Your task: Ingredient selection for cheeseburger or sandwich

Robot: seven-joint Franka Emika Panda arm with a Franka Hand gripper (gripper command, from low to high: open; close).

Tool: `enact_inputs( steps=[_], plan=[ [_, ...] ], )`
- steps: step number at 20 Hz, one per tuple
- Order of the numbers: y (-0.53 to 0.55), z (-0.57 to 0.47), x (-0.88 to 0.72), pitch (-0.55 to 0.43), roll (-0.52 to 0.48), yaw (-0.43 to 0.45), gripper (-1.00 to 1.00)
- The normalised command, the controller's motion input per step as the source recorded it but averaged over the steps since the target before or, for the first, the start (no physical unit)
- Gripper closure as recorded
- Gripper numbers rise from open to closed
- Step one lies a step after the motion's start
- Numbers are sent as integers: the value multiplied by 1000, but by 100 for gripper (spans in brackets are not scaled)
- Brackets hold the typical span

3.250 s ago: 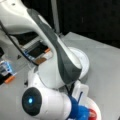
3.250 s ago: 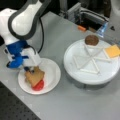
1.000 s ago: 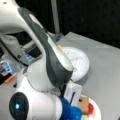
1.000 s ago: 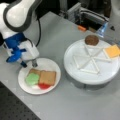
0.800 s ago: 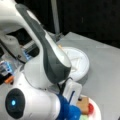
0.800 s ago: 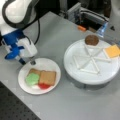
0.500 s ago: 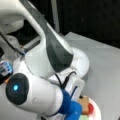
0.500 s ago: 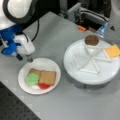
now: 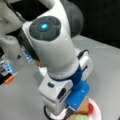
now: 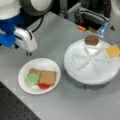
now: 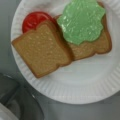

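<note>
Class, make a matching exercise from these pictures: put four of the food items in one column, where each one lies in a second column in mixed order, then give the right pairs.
Things:
1. lettuce piece
2. tomato disc
3. cheese square
4. brown patty

Places:
A. on the round divided tray, at its right edge in a front view
B. on top of a toast square on the paper plate
C. on the round divided tray, at its top edge in a front view
D. on the paper plate, partly under a toast square

Pairs: 1-B, 2-D, 3-A, 4-C
</note>
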Motion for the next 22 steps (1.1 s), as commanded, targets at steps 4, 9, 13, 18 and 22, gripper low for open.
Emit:
enact_inputs(
  steps=[4, 9, 13, 18, 22],
  plan=[
    [240, 131, -290, 89, -365, -44, -100],
    [243, 36, -302, 80, -211, -123, -100],
    [249, -51, -393, 60, -123, -147, -100],
    [324, -36, -551, -1, -55, -116, -100],
    [387, -109, -639, -105, -47, -112, -100]
  ],
)
